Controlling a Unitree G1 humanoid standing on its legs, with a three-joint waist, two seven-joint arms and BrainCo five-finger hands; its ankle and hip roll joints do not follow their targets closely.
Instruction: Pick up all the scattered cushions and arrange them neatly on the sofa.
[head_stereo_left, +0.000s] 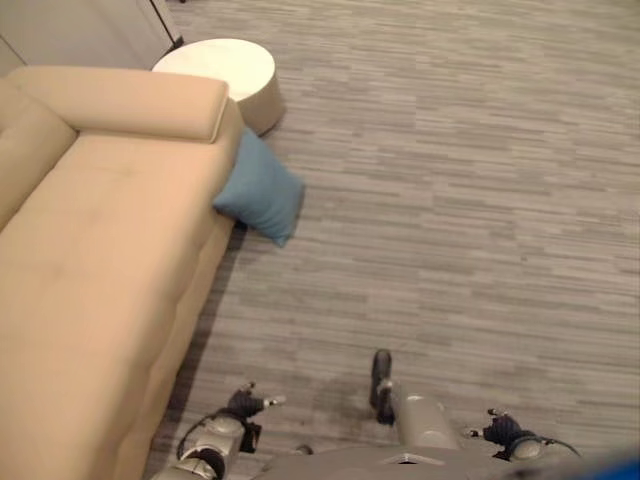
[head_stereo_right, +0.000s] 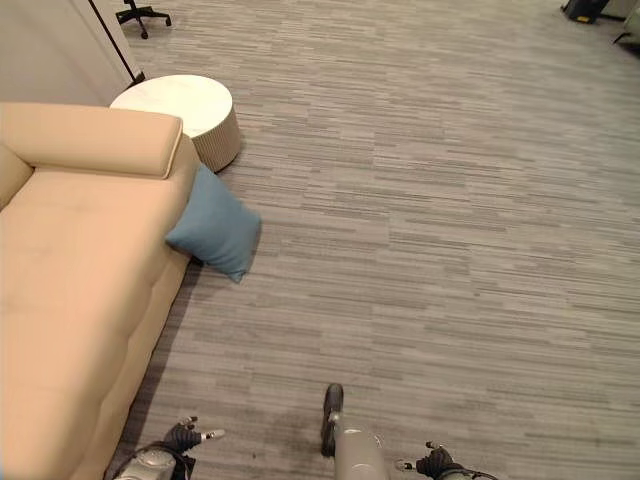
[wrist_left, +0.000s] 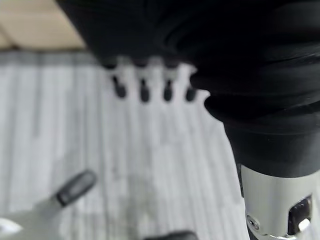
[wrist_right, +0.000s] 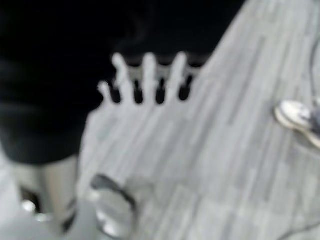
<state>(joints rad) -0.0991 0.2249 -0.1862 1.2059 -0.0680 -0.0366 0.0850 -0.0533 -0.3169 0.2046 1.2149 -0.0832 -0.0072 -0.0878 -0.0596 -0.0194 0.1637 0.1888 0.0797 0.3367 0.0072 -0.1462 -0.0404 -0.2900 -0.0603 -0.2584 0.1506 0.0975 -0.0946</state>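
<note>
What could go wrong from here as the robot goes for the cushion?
1. The blue cushion leans on the sofa side; a careless grab may only knock it flat onto the floor.
2. The round table stands close behind it, so a long reach might bump it.
3. Both hands hang low and empty, far from it.

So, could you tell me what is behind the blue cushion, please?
The cushion stands on the floor, leaning against the sofa below its armrest. Behind it is the sofa's side; the strip of floor under that edge is covered.

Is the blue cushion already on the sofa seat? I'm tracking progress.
No, the blue cushion sits on the floor, leaning against the side of the sofa.
</note>
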